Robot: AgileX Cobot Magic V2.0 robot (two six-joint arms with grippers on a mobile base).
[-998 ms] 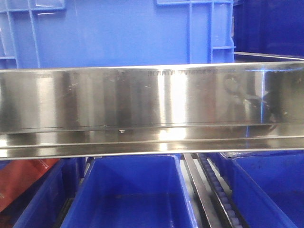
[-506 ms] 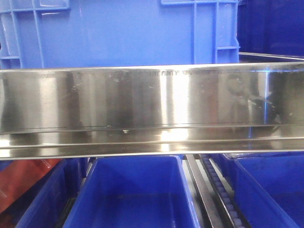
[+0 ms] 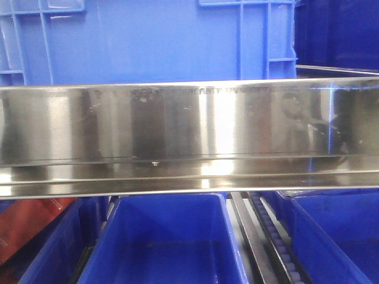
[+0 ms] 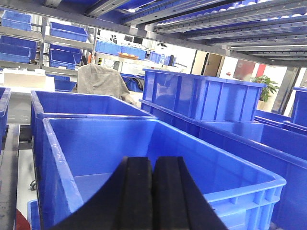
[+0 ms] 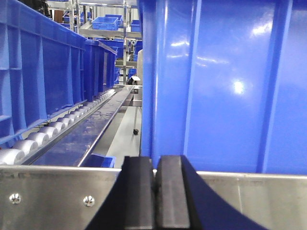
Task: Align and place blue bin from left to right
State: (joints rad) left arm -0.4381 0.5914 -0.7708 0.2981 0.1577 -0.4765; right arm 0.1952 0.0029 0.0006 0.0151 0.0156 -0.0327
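Note:
The blue bin [image 3: 148, 41] fills the top of the front view, standing on the shelf behind a shiny steel rail [image 3: 189, 124]; vertical ribs mark its right corner. The right wrist view has its smooth wall [image 5: 225, 81] close ahead, rising just beyond the rail [image 5: 48, 196]. My right gripper [image 5: 154, 191] is shut with nothing in it, its tips level with the rail near the bin's left corner. Nothing is held in my left gripper [image 4: 153, 191] either; it is shut and hangs over the near rim of an open blue crate [image 4: 86, 143]. Neither gripper shows in the front view.
A darker blue bin [image 3: 337, 29] stands right of the blue bin. Open bins [image 3: 166, 242] sit on the level below, with a roller track [image 3: 278, 242] between them. Left of the right gripper run rollers [image 5: 43, 132] and a row of bins [image 5: 43, 67]. More crates [image 4: 201, 96] crowd the left wrist view.
In the front view the blue bin's ribs have shifted slightly to the right against the frame, mostly in the first half second. The rail's reflections moved a little too.

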